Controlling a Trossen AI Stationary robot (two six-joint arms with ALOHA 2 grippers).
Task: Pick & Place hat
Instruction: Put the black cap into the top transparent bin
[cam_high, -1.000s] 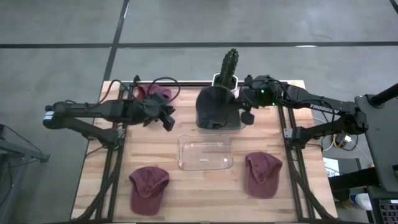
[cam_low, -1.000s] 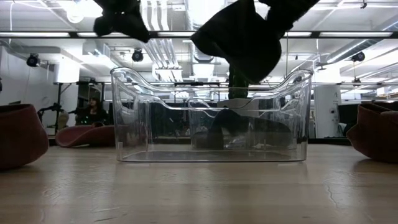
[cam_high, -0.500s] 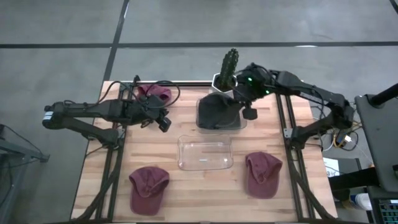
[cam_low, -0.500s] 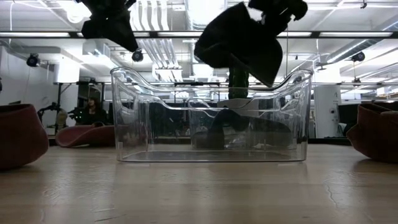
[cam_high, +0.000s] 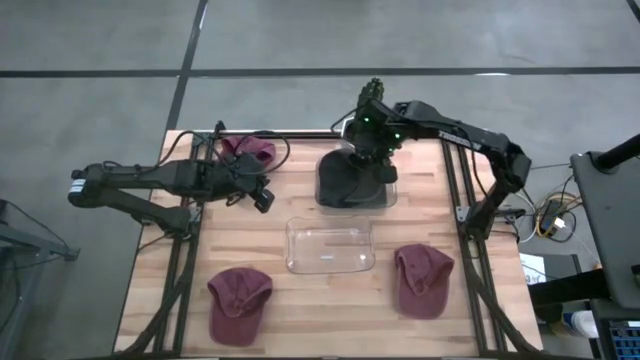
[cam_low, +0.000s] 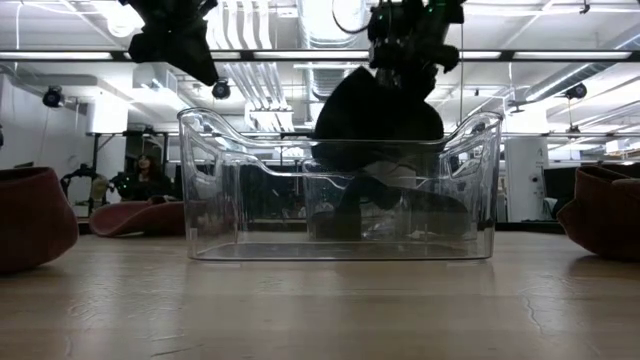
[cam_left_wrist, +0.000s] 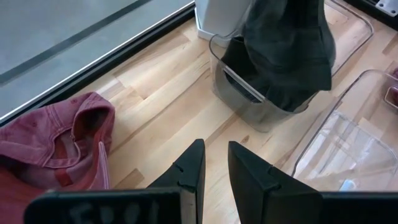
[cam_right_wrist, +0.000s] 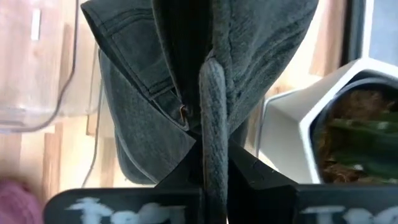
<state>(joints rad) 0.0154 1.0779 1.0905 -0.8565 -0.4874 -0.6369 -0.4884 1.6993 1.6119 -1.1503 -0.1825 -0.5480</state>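
Right tool (cam_high: 366, 152) pinches the dark hat (cam_high: 345, 172) by the back edge of its crown; the hat hangs over the far clear bin (cam_left_wrist: 249, 99), partly inside it. Placing step, I'd say: lower a bit, then let go. Tight spot: white cactus pot (cam_high: 358, 128) just behind the bin, desk (cam_high: 300, 300) far edge close. Retreat upward looks safest. Left tool (cam_left_wrist: 214, 171) hovers far left near a maroon hat (cam_left_wrist: 59, 146), fingers nearly closed, holding nothing. Open room toward the near bin (cam_high: 330, 246).
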